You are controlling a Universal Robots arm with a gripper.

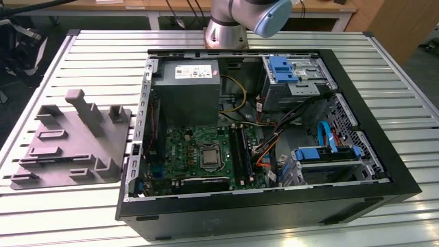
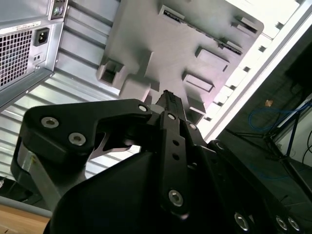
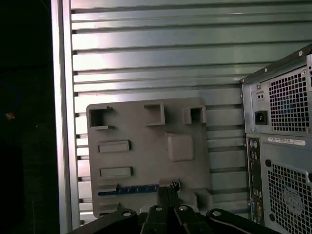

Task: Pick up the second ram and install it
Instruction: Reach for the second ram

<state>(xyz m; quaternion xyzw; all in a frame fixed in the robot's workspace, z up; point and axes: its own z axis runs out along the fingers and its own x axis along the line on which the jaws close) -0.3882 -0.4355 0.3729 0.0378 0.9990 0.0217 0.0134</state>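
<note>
In the first wrist view the second ram [image 3: 127, 189] is a thin dark blue strip standing on edge in a slot of the grey plastic tray [image 3: 146, 161]. My gripper [image 3: 168, 189] hangs high above the tray, its tips over the strip's end nearest the computer case. The black fingers [image 2: 168, 100] are pressed together with nothing between them. In the exterior view the tray [image 1: 69, 149] lies on the slatted table at the exterior view's left of the open case [image 1: 260, 139]. The black memory slots [image 1: 240, 146] sit on the green motherboard beside the processor socket.
The case's rear panel with power socket and vents [image 3: 285, 146] stands close beside the tray. Upright pegs [image 1: 86, 110] rise from the tray. The arm's base [image 1: 230, 25] stands behind the case. Inside are a grey power supply [image 1: 186, 92], cables and blue drive bays [image 1: 329, 152].
</note>
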